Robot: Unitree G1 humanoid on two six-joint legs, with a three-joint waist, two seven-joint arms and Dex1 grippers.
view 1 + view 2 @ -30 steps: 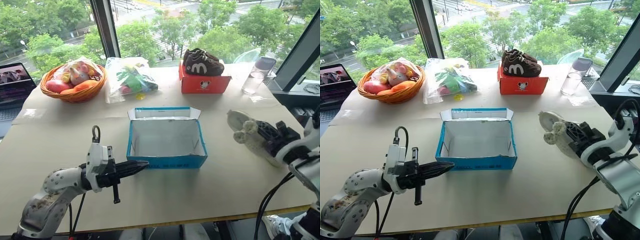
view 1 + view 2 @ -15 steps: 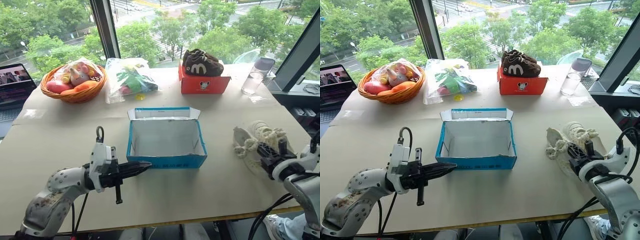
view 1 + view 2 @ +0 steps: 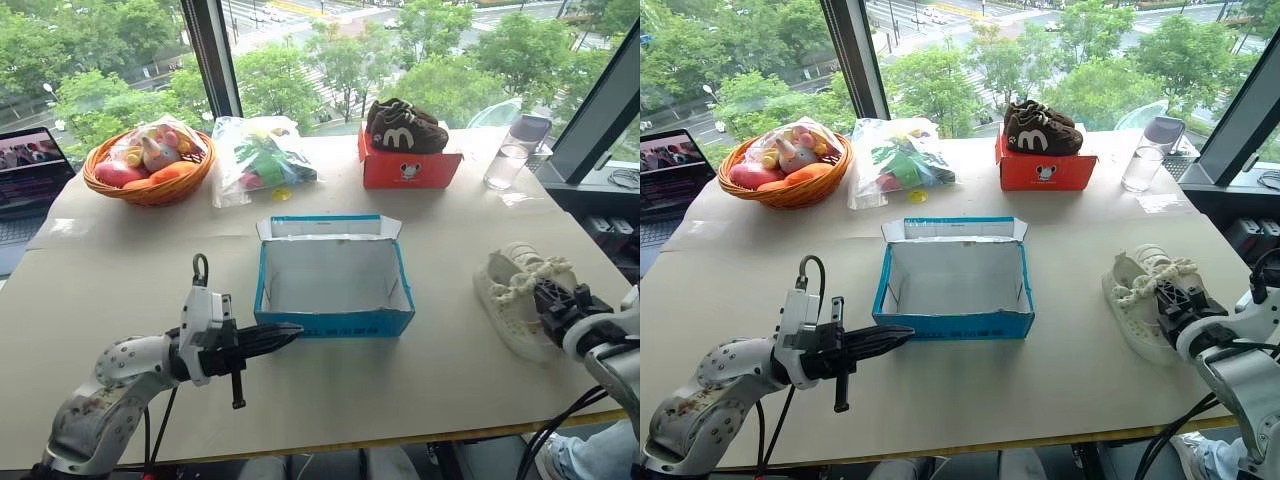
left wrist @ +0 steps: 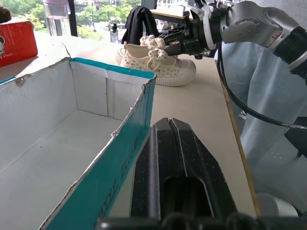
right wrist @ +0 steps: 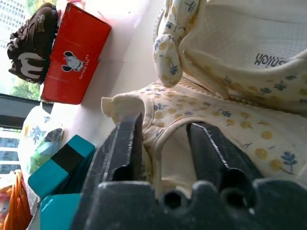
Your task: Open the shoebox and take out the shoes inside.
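On the table's right side, well apart from the shoebox [image 3: 333, 275], the shoes [image 3: 1147, 297] sit together on the tabletop, soles down, side by side. Shoebox stands open and empty near the table's middle, white interior bare.

Right gripper [image 5: 165, 139]: fingers parted, one finger inside a shoe's opening, the other outside its collar wall. Fabric lies between the fingers, but no squeeze shows. Looks like a release just after set-down.

Left gripper [image 3: 272, 338]: fingers pressed together, nothing held, poised level just beside the box's front wall.

Risks, as judged:
- Inner finger could snag the collar or the laces on pulling back, dragging or tipping the shoe.
- Shoes lie near the table's right edge; a sideways tug could push them toward it.
- Left gripper close to the box: a stray move could shove it.
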